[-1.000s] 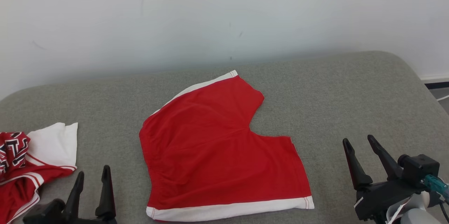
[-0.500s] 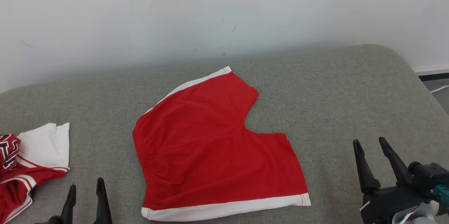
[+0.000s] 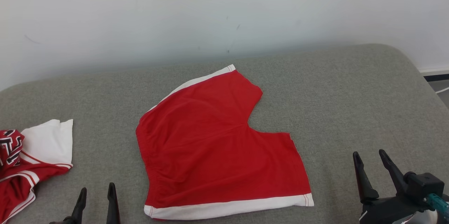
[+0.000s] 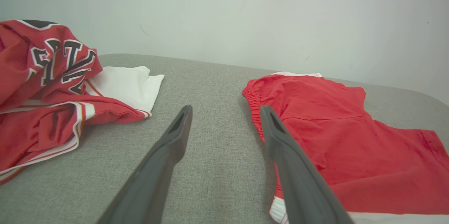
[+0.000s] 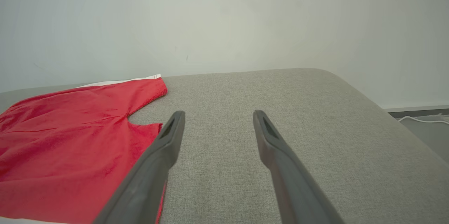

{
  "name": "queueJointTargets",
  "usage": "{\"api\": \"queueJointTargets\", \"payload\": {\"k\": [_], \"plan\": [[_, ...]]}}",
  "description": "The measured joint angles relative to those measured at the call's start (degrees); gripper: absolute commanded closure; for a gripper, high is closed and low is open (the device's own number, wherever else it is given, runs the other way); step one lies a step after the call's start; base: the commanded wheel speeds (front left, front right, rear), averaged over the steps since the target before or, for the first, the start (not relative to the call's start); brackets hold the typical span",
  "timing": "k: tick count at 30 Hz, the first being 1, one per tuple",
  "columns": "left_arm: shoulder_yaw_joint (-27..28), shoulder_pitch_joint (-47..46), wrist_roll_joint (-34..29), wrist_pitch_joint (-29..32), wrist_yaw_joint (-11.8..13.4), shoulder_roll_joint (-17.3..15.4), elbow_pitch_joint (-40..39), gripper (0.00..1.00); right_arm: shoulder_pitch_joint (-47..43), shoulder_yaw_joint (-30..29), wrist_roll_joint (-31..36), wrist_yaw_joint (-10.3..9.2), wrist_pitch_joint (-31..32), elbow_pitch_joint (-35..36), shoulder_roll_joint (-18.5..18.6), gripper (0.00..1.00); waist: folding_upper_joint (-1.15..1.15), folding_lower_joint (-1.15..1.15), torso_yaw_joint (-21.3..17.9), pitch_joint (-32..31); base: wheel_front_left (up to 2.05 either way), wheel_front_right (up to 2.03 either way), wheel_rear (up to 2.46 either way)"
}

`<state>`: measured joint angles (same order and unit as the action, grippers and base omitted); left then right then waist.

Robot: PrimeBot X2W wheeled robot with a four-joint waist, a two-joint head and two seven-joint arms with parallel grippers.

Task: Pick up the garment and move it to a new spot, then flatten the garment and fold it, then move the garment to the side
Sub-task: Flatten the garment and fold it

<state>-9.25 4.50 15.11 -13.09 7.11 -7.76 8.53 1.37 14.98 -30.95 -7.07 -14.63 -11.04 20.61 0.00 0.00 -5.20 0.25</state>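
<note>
Both grippers sit lower in the head view than a second ago, drawn back toward the robot; the garment has not shifted.

1. Pad: grey woven upholstered pad (image 3: 333, 94) with rounded corners, set against a white wall (image 3: 224, 13).
2. Garment: red fabric shorts (image 3: 210, 146) with white bands along two outer edges and a gathered waistband. They lie spread flat at the pad's middle, with the waistband toward the pad's left.
3. Left gripper (image 3: 97, 187): two long dark fingers over the pad's near edge, left of middle. The fingers stand wide apart with nothing between them.
4. Right gripper (image 3: 368, 152): over bare pad by the near right corner. The fingers are spread wide and empty.
5. Other clothing: a crumpled red-and-white jersey pile (image 3: 21, 168) with black lettering, at the pad's left edge.
</note>
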Motion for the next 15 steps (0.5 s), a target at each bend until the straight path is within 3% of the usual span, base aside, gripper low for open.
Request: {"api": "queueJointTargets", "payload": {"k": [15], "plan": [[-0.5, 0.0, -0.5, 2.5, 0.0, 0.4, 0.1, 0.0, -0.9, -0.1, 0.8, 0.0, 0.0, -1.8, -0.9, 0.0, 0.0, 0.0, 0.6, -0.6, 0.0, 0.0, 0.0]]}}
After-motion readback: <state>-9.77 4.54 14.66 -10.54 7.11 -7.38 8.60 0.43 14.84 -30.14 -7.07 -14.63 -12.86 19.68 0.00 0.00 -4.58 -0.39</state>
